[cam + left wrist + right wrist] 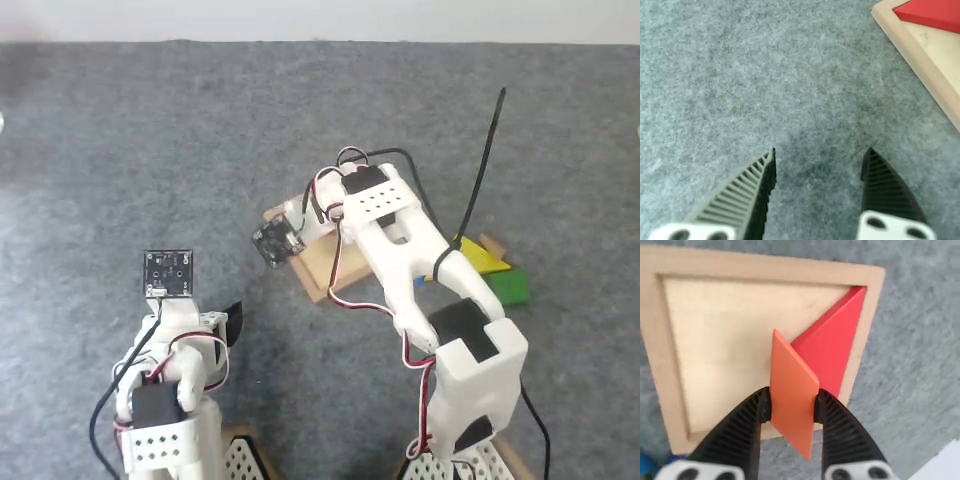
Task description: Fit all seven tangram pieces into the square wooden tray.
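Right jaws clamp a flat orange parallelogram piece (791, 371) above the square wooden tray (654, 340); a red triangular piece (834, 342) lies inside it. Left jaws stand wide, empty, beside the tray.

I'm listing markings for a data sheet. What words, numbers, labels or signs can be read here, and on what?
None can be read. The wooden tray, red piece, orange piece in the right gripper and grey mat bear no print.
Any marking on the left arm's camera board is too small to read.
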